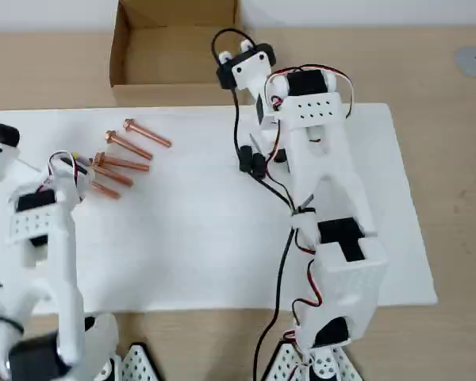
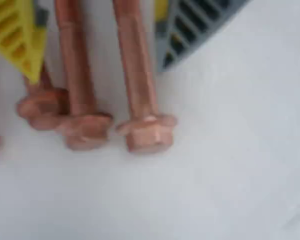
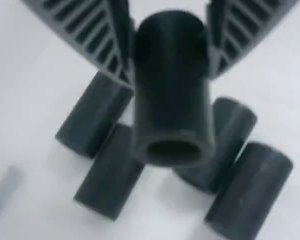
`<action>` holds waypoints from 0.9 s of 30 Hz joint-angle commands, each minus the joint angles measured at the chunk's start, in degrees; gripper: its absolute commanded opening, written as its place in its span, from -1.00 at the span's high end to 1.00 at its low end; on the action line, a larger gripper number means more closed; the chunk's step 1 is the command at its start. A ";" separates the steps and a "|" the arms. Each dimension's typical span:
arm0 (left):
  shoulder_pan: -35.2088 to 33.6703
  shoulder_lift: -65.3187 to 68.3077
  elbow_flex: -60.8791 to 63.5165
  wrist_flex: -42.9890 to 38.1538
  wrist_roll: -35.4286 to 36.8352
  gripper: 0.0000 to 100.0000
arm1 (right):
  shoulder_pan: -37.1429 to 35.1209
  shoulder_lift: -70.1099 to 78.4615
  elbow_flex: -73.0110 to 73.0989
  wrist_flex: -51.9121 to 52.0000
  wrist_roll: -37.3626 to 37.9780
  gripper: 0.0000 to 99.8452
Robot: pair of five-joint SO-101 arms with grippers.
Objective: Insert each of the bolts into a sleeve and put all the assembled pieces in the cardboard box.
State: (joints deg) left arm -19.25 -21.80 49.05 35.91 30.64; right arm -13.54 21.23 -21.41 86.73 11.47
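Carefully, with the right fingers (image 3: pixel 85 30) clamping one sleeve (image 3: pixel 172 110), close the wide left fingers (image 2: pixel 15 30) on a single bolt (image 2: pixel 140 75), not two

The left arm (image 1: pixel 55 262) and right arm (image 1: pixel 333 175) are white plastic with black servo blocks (image 1: pixel 345 238). Black and red cables (image 1: pixel 283 262) run along the right one. The left's ribbed fingers (image 2: pixel 15 30) differ in colour, one yellow and one grey; the right's fingers (image 3: pixel 80 30) are dark grey.

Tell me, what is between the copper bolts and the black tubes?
Just bare white sheet. The high view shows nothing lying between the bolts and the black tubes.
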 commanded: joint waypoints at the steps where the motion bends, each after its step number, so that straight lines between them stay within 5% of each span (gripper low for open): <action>1: -0.79 6.99 -8.88 4.13 0.26 0.66 | -0.57 -3.82 -1.36 -1.76 -1.67 0.98; 11: 2.20 21.58 -26.81 18.55 4.92 0.66 | -0.22 -3.47 -7.87 -1.32 -1.76 0.98; 18: 5.71 27.12 -27.96 19.16 5.71 0.66 | -0.22 -3.47 -7.96 -1.49 -0.18 0.98; 27: 0.35 29.49 -27.96 21.80 5.63 0.67 | -0.31 -3.38 -7.60 -1.67 -0.09 0.98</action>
State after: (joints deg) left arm -15.74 8.18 22.07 56.92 36.35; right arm -13.54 21.23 -25.98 85.93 10.77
